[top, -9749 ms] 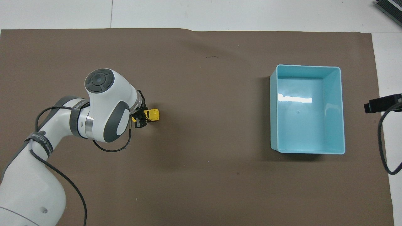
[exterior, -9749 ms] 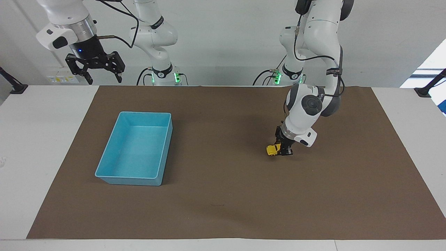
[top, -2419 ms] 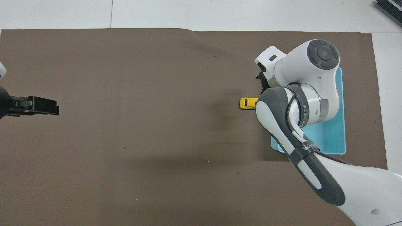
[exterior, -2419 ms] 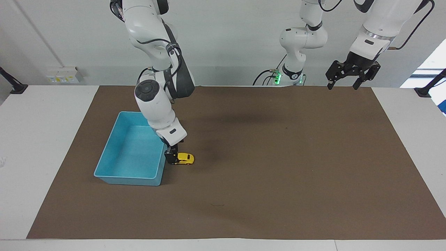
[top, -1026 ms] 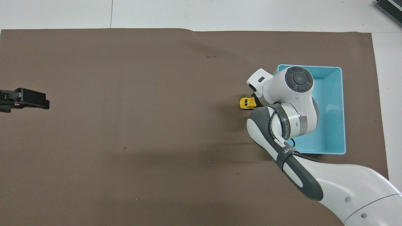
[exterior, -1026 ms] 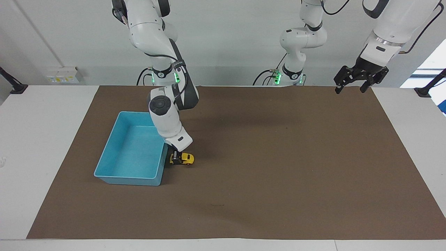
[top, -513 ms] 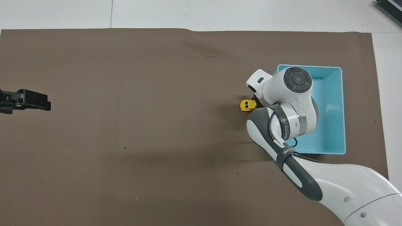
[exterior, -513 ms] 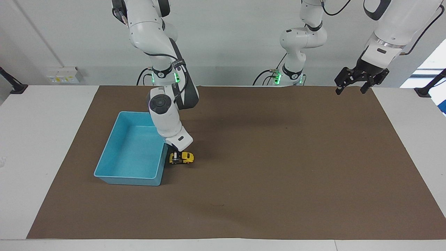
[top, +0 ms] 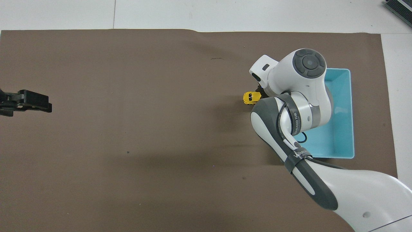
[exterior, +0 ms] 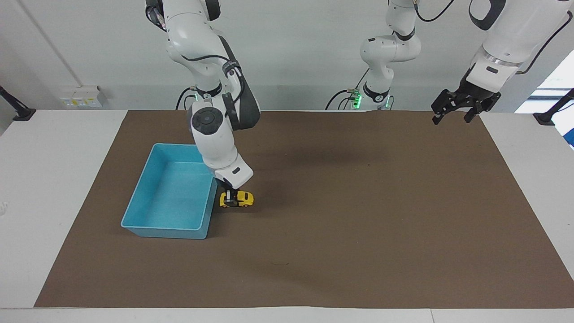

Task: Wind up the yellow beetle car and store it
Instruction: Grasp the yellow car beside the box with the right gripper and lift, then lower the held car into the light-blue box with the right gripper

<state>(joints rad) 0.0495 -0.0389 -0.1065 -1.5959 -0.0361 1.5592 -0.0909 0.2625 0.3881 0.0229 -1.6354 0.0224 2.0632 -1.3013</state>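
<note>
The yellow beetle car hangs just above the brown mat, beside the light blue bin's long wall toward the left arm's end of the table. My right gripper comes down from above, shut on the car's end nearest the bin. In the overhead view the right arm's wrist hides most of that gripper and part of the bin. My left gripper waits open and empty, high over the mat's edge at the left arm's end.
A brown mat covers most of the white table. The bin holds nothing that I can see. Black clamp posts stand at the table's corners near the robots.
The right gripper came down beside the bin, closed on the car and raised it slightly off the mat. The left gripper opened, rose high and moved back toward its own end.
</note>
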